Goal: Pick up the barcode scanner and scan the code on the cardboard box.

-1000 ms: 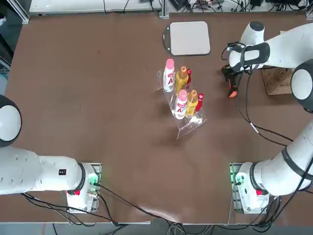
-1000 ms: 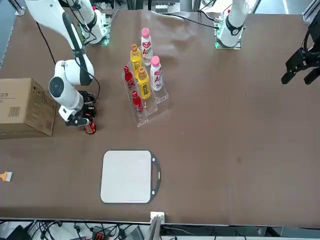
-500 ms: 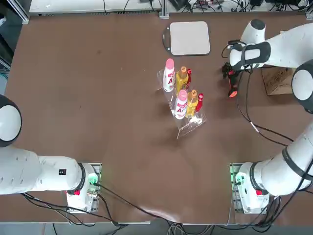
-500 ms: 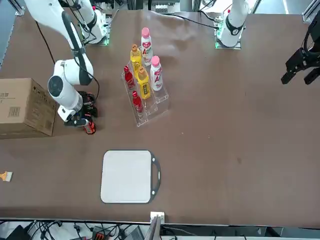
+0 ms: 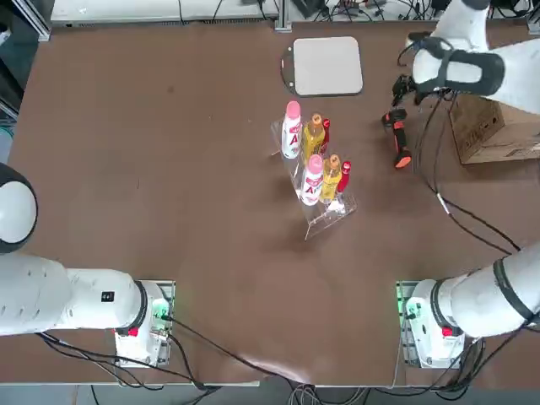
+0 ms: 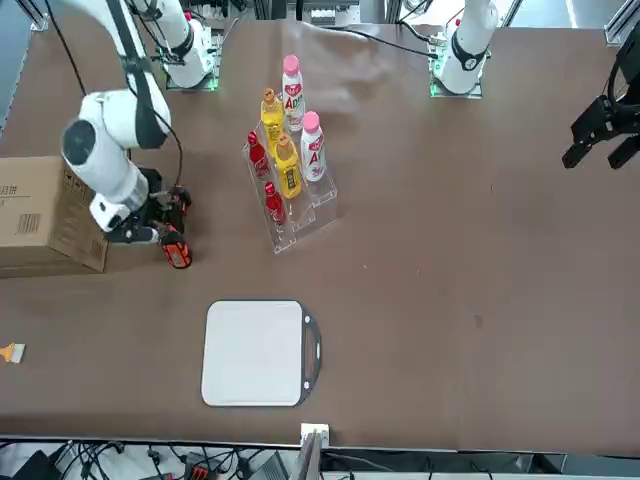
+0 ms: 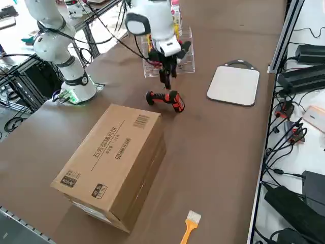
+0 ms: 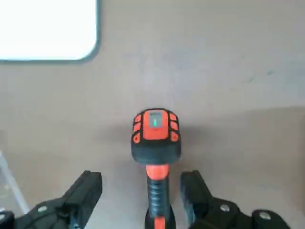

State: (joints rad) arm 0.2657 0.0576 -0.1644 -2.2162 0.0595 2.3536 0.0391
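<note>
Right gripper (image 8: 140, 193): I see it hanging above the table over the handle end of the scanner, fingers spread apart with nothing clamped; in my wrist view the handle shows in the gap between the two fingers (image 8: 86, 191).
Barcode scanner (image 5: 400, 145): it lies on its side on the brown table (image 5: 169, 169), orange-red head pointing away from my side of the table in the top view, free of the gripper.
Cardboard box (image 7: 114, 162): sits on the table's right part, near the scanner but apart from it; I see printed labels and a barcode on its top face and on the side shown in the front view.
Bottle rack (image 5: 314, 173): clear stand with pink-capped, yellow and red bottles, mid-table, to the scanner's left.
Grey pad (image 5: 326, 65): flat at the far edge.
</note>
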